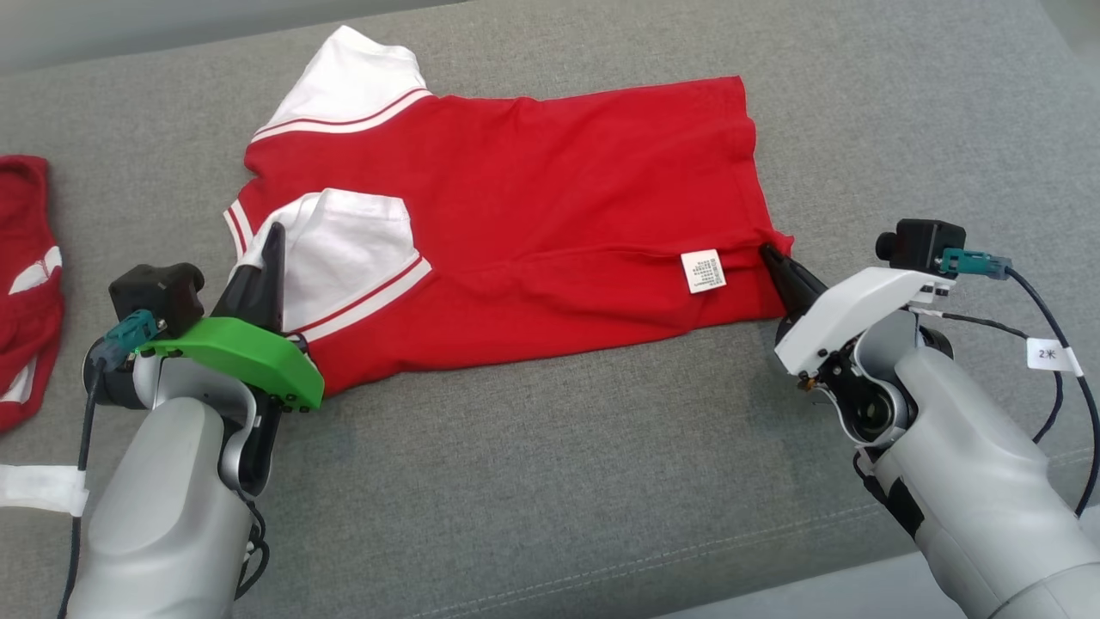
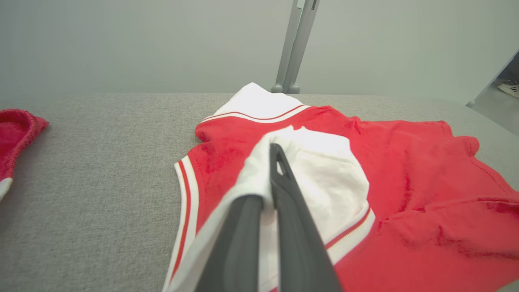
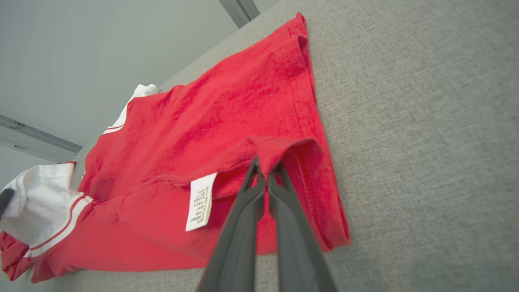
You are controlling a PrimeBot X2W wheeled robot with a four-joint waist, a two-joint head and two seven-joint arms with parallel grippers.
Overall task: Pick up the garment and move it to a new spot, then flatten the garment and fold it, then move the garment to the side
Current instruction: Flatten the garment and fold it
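Left gripper (image 1: 275, 234) is clamped tight on the white sleeve (image 1: 352, 245) of the red shirt (image 1: 533, 189). Right gripper (image 3: 265, 170) pinches its hem (image 3: 320, 182) beside the care label (image 3: 200, 200), probably both layers.

red garment (image 3: 211, 117), hem pinched in right gripper (image 3: 267, 170), grey surface (image 3: 425, 142)

Head camera overhead; wrist cameras low, close, apparently on one garment (image 1: 533, 198)

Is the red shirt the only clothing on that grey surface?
No, a second red garment lies on the grey surface, left of the red shirt.
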